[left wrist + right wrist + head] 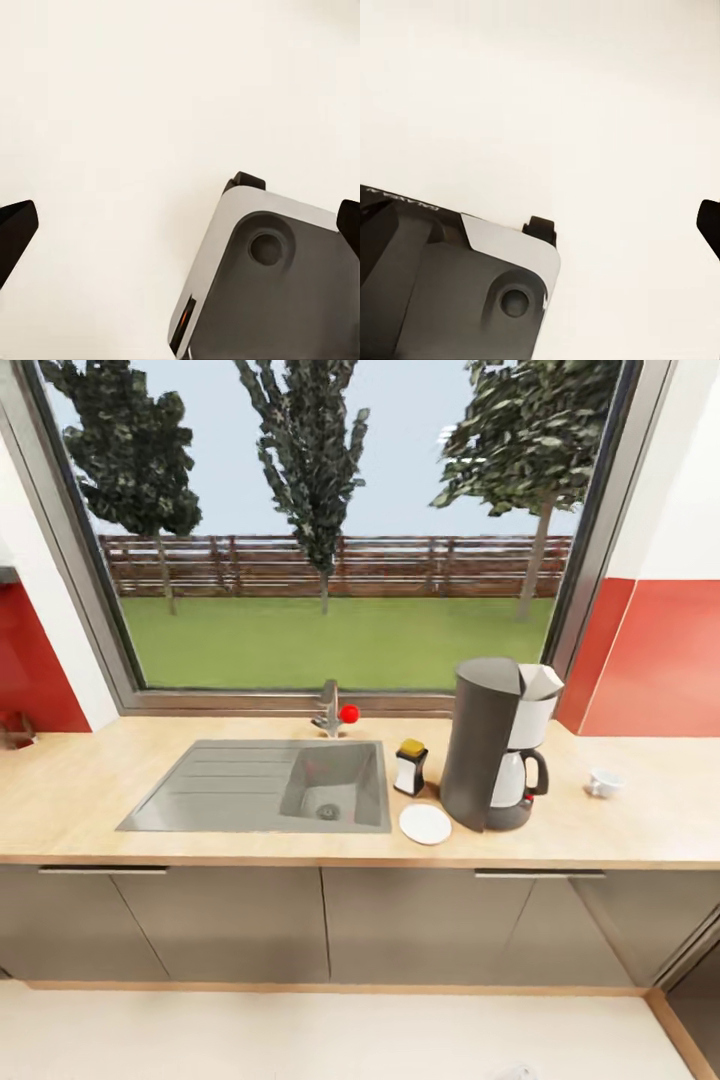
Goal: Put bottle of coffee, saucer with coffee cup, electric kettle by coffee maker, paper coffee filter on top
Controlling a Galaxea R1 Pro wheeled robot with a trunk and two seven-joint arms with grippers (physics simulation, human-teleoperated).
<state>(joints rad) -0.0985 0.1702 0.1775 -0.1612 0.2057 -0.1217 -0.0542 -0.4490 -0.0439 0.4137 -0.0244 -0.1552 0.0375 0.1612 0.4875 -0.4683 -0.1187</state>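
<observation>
Coffee cup, far right on the desk, well apart from the saucer beside the coffee maker: likely light, rigid, breakable; take hold by its rim or handle. Left claw fingers spread wide, empty, above pale floor; right claw's spread cannot be told.

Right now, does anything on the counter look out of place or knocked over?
Nothing is spilled or toppled. The one oddity: the coffee cup sits alone at the right, apart from the saucer, which lies bare beside the coffee maker and the bottle of coffee.
</observation>
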